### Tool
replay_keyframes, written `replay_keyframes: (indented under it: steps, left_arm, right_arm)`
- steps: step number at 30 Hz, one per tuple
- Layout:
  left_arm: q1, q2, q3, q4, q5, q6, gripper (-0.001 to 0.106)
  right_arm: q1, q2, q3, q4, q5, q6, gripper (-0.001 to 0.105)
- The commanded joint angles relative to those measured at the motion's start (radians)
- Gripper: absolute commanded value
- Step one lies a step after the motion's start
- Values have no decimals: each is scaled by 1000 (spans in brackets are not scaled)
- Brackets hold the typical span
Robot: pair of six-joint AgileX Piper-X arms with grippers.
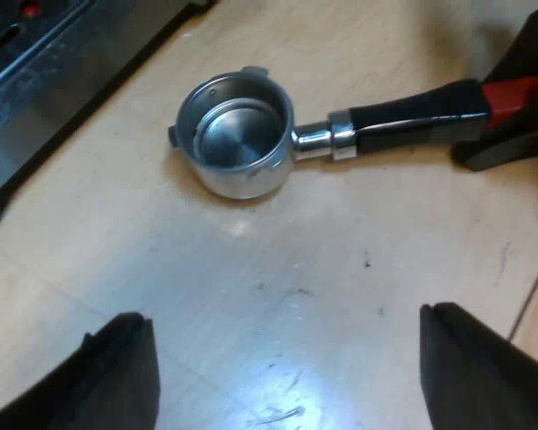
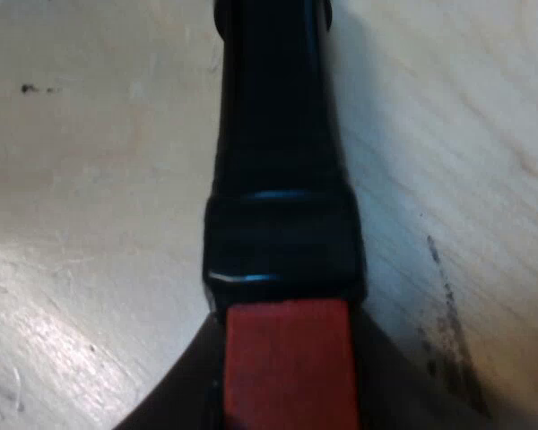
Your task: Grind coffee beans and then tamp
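Table (image 1: 251,296): bare wood, scuffed, everything sits on it; espresso machine (image 1: 63,63) only shows a steel edge, near the basket end of the metal holder (image 1: 336,136) but not touching it.

Metal holder is loose, lying flat on the table, not locked into the machine; basket (image 1: 238,134) opening faces up, shiny inside, no grounds, so by my read grinding is not yet done.

Handle (image 2: 282,179) points away from the machine, which leaves the far end free to grab.

Right gripper (image 2: 287,385) is at the red end (image 1: 516,94); its fingers sit hard against both sides of the red end, so it looks clamped on the holder. Gripping at the very tip probably keeps the basket lugs clear for locking in, but gives a long lever, so the basket end could sag or twist on lift.

Left gripper (image 1: 285,327) hangs above bare table just off the holder, fingers (image 1: 117,376) wide apart, holding nothing; likely parked as a spare hand for the tamper later, and out of the right arm's way.

Next, in my judgement: lift the holder level and take the basket to the machine for grinding.
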Motion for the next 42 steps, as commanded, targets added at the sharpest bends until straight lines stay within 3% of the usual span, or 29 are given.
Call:
replay_keyframes:
  steps: [1,6,7,11,15,22,26,27,28,32,34,40,42]
  left_arm:
    - [-4,-2,-1,-16,6,-2,64]
    - [-4,-2,-1,-16,6,-2,64]
    - [-4,-2,-1,-16,6,-2,64]
    - [-4,-2,-1,-18,6,-2,64]
    - [-4,-2,-1,-18,6,-2,64]
    - [-4,-2,-6,-18,6,-2,64]
    - [-4,-2,-23,-18,29,-2,60]
    - [-4,-2,-51,-18,33,-2,52]
    - [-4,-2,-69,-13,30,-2,51]
    - [-4,-2,-115,-1,27,-2,53]
    - [-4,-2,-142,4,27,-2,59]
    - [-4,-2,-185,10,27,-2,63]
    - [-4,-2,-205,26,27,-2,63]
  right_arm:
    - [-2,2,5,74,-49,3,2]
    - [-2,2,5,90,-49,3,8]
    - [-2,2,5,104,-78,19,47]
    - [-2,2,-14,171,-78,65,47]
    - [-2,2,-55,279,-78,65,48]
    - [-2,2,-161,457,-78,65,75]
    - [-2,2,-221,550,-76,63,75]
    - [-2,2,-239,585,-74,62,75]
    - [-2,-2,-262,628,-67,62,75]
    - [-2,-25,-327,741,-37,62,75]
    - [-1,-58,-368,791,-5,55,75]
    - [0,-127,-433,833,21,34,75]
    - [0,-198,-499,834,67,32,75]
